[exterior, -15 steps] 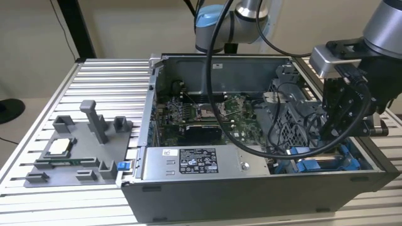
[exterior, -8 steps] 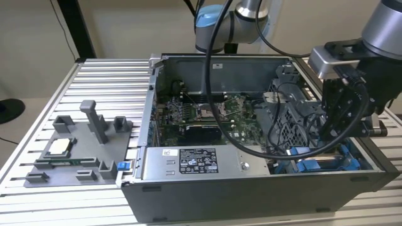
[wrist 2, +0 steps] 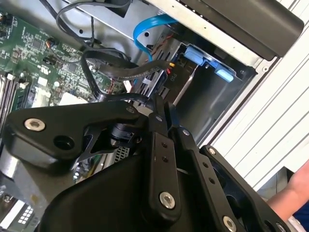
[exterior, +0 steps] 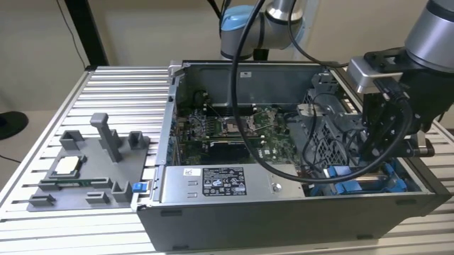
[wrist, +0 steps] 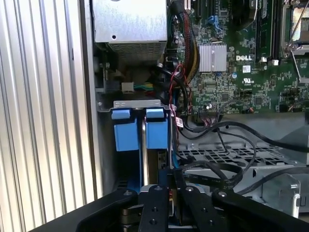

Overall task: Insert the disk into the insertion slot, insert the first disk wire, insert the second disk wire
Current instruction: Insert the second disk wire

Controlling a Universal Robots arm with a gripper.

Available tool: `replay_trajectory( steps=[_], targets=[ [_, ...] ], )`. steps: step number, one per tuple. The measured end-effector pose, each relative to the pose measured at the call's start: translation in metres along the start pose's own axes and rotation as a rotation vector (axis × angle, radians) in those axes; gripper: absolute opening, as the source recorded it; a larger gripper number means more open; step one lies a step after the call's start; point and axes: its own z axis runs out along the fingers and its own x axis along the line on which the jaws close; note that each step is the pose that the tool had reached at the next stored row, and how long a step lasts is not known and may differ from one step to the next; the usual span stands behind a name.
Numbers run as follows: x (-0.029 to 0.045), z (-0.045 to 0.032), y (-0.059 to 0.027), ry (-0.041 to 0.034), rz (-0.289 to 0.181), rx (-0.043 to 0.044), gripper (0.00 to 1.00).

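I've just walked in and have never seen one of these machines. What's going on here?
A robot arm is reaching into an open computer case that lies on a slatted metal table. Its tool hangs low in one corner of the case, just by the grey drive bay with its blue tabs and a tangle of black cables. The tool is shut; whether it pinches one of those cables cannot be told.
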Motion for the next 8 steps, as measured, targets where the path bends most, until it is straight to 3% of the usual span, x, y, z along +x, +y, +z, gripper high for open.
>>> replay_trajectory(
  steps=[8],
  targets=[
    [0.0001,0.0055,-0.0025,-0.0004,-0.008,0.0013,0.00]
  ],
)
